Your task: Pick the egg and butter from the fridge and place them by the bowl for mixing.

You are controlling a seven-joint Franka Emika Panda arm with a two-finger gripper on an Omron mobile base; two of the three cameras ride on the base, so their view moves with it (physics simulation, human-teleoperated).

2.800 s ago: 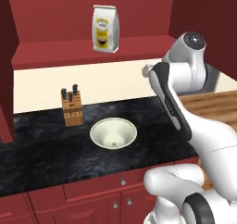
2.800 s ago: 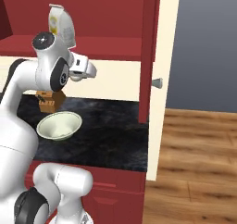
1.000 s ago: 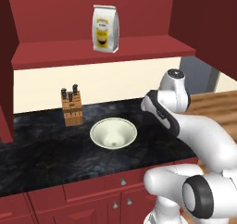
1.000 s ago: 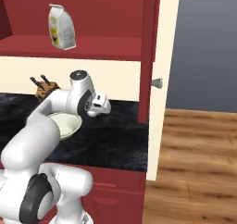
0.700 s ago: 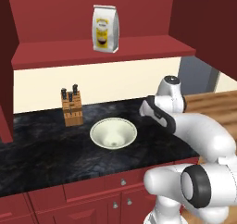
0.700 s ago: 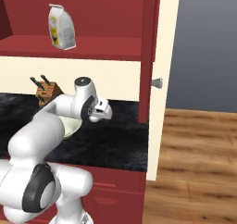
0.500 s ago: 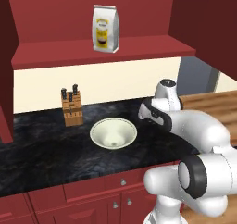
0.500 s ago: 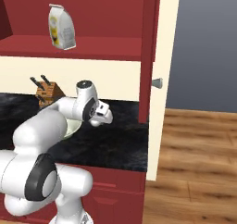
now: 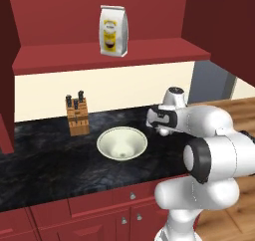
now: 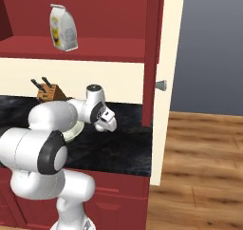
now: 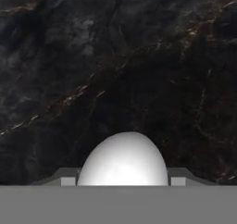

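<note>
Pincer (image 11: 124, 183) closed on the egg (image 11: 124, 160), which sits between its 2 fingers, held low over the black marble counter (image 9: 50, 165). The bowl (image 9: 122, 143) rests on the counter just left of the pincer. Behind the bowl stands a knife block (image 9: 77, 116). A bag (image 9: 113, 31) occupies the shelf above.

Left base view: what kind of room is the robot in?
Most likely a kitchen. There's a dark marble counter with red cabinets under it, a knife block by the wall, a cream bowl on the counter, and a food bag on the shelf.
</note>
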